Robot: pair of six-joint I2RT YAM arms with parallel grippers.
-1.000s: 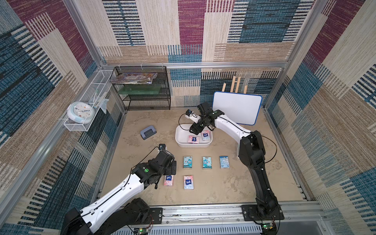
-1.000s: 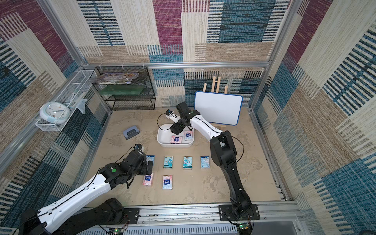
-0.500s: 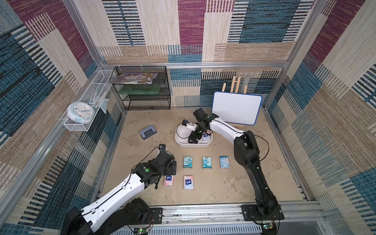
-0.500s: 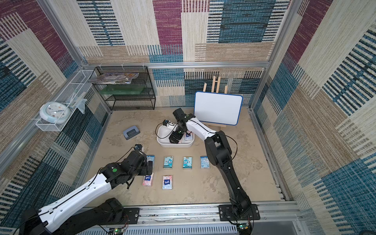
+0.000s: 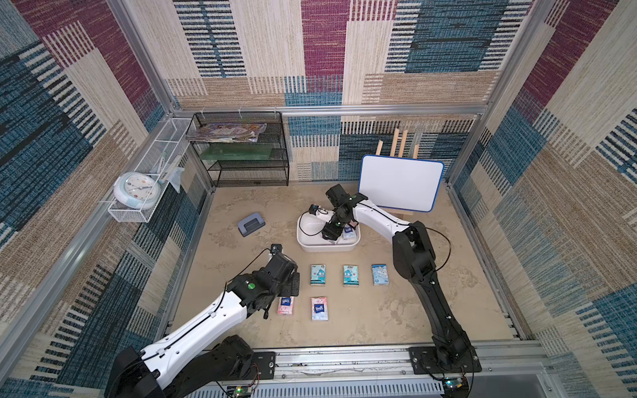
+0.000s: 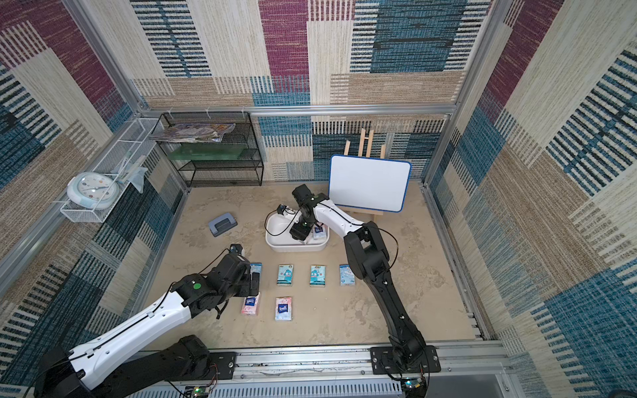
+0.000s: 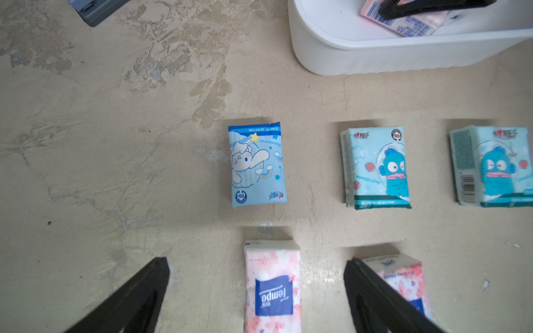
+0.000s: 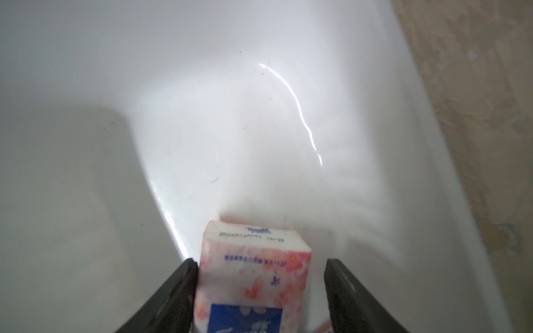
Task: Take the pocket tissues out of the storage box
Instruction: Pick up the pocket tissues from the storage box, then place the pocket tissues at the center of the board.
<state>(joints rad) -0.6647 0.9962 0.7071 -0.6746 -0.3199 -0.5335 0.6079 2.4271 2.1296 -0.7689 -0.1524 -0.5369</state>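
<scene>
The white storage box stands mid-floor. My right gripper reaches down into it, open, jaws either side of a pink pocket tissue packet; one finger touches it, the other stands a little apart. A second packet lies beside it in the box. Several packets lie in rows on the floor in front, among them teal ones and pink ones. My left gripper hovers wide open over a pink packet, not touching it.
A grey-blue hole punch lies left of the box. A whiteboard on an easel stands just behind the right arm. A black mesh shelf is at the back left, and a wire basket with a clock hangs on the left wall.
My right gripper has come down into the box and its jaws have narrowed around the pink packet. The left arm has not moved.
</scene>
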